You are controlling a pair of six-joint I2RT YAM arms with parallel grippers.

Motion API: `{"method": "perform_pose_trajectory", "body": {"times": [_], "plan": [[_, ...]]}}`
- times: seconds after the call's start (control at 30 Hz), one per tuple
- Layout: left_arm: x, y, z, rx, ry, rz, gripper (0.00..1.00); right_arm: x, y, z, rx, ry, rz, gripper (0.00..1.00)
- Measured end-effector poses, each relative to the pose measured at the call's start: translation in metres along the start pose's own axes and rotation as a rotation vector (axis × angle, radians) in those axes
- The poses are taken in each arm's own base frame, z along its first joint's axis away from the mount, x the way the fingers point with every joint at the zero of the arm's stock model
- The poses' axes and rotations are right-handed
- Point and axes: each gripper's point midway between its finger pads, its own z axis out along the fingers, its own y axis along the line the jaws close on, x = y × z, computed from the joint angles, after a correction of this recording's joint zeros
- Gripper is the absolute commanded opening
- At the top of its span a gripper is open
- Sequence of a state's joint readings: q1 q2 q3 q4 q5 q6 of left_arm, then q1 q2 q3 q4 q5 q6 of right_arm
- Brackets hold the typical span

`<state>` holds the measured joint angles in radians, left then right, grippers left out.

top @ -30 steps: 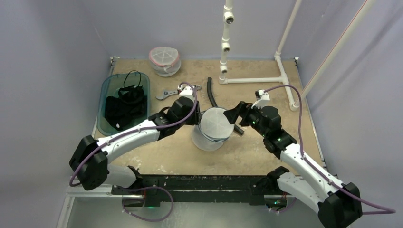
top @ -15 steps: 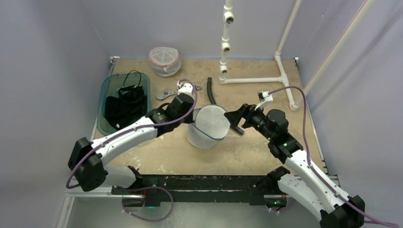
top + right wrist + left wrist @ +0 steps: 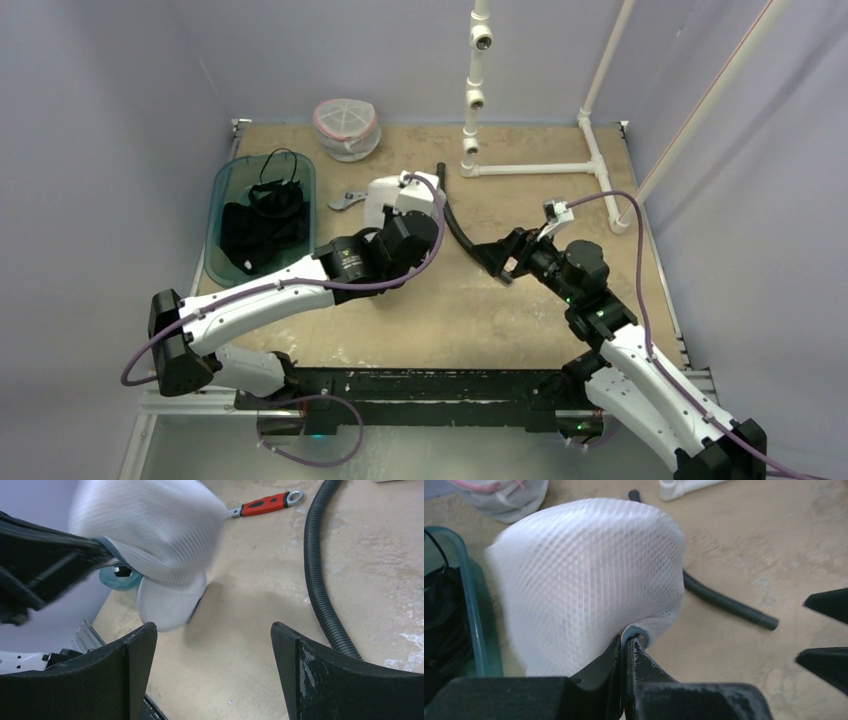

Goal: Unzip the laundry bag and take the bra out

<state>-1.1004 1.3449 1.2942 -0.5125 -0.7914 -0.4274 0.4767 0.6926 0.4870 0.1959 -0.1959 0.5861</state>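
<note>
The white mesh laundry bag (image 3: 380, 192) hangs in the air from my left gripper (image 3: 393, 213). In the left wrist view the gripper (image 3: 631, 641) is shut on the bag's grey zipper edge, with the bag (image 3: 584, 575) bulging beyond it. My right gripper (image 3: 492, 256) is open and empty to the right of the bag. In the right wrist view its gripper (image 3: 212, 647) is over bare table and the bag (image 3: 150, 525) is up at the far left. Black strappy garments (image 3: 258, 228) lie in the teal tub (image 3: 222, 182). What is inside the bag is hidden.
A second mesh bag (image 3: 346, 126) sits at the back. A black ribbed hose (image 3: 456, 226) and a wrench (image 3: 349, 198) lie mid-table; the wrench shows a red handle in the right wrist view (image 3: 262, 504). A white pipe frame (image 3: 535, 168) stands back right.
My left gripper has lifted the bag almost straight up off the table centre. My right gripper no longer touches the bag and stands open.
</note>
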Motion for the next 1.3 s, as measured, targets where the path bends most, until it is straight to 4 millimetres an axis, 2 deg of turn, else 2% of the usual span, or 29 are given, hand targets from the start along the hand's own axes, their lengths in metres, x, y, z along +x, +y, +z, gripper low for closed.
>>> {"method": "perform_pose_trajectory", "body": {"times": [0.13, 0.23, 0.33, 0.4, 0.53, 0.6, 0.7, 0.77, 0.83, 0.87, 0.97, 1.0, 1.1, 1.17, 1.3], "plan": [[0.038, 0.01, 0.007, -0.03, 0.058, 0.05, 0.0, 0.001, 0.006, 0.0, -0.039, 0.006, -0.009, 0.85], [0.04, 0.012, 0.005, -0.033, 0.062, 0.029, 0.0, -0.002, 0.013, 0.0, -0.072, -0.001, -0.016, 0.85], [0.031, 0.013, -0.001, -0.026, 0.043, -0.042, 0.0, -0.001, 0.014, -0.001, -0.079, 0.003, -0.022, 0.85], [0.018, 0.014, -0.008, -0.018, 0.024, -0.108, 0.0, -0.001, 0.016, -0.002, -0.088, 0.006, -0.027, 0.85], [-0.019, 0.012, -0.024, 0.01, -0.03, -0.285, 0.0, -0.001, 0.019, -0.006, -0.107, 0.0, -0.035, 0.85], [-0.036, 0.01, -0.031, 0.027, -0.056, -0.41, 0.0, 0.005, 0.017, -0.008, -0.108, 0.005, -0.034, 0.85], [-0.04, 0.01, -0.036, 0.034, -0.071, -0.562, 0.0, 0.016, 0.012, -0.014, -0.099, 0.022, -0.028, 0.86], [-0.026, 0.013, -0.032, 0.016, -0.065, -0.647, 0.0, 0.018, 0.012, -0.019, -0.097, 0.024, -0.027, 0.86], [0.005, 0.019, -0.022, -0.021, -0.038, -0.709, 0.0, 0.016, 0.013, -0.024, -0.1, 0.017, -0.031, 0.86], [0.022, 0.023, -0.016, -0.043, -0.02, -0.725, 0.0, 0.016, 0.014, -0.025, -0.101, 0.014, -0.033, 0.86], [0.093, 0.038, 0.003, -0.127, 0.053, -0.767, 0.0, 0.016, 0.014, -0.027, -0.102, 0.01, -0.041, 0.85], [0.123, 0.044, 0.007, -0.161, 0.088, -0.773, 0.0, 0.017, 0.013, -0.027, -0.1, 0.013, -0.041, 0.85], [0.167, 0.054, 0.008, -0.205, 0.144, -0.795, 0.0, 0.03, 0.004, -0.025, -0.082, 0.041, -0.029, 0.83], [0.173, 0.057, 0.005, -0.207, 0.145, -0.83, 0.0, 0.042, -0.004, -0.022, -0.065, 0.073, -0.017, 0.82], [0.156, 0.059, -0.002, -0.168, 0.099, -0.924, 0.0, 0.068, -0.018, -0.013, -0.037, 0.162, 0.016, 0.8]]}}
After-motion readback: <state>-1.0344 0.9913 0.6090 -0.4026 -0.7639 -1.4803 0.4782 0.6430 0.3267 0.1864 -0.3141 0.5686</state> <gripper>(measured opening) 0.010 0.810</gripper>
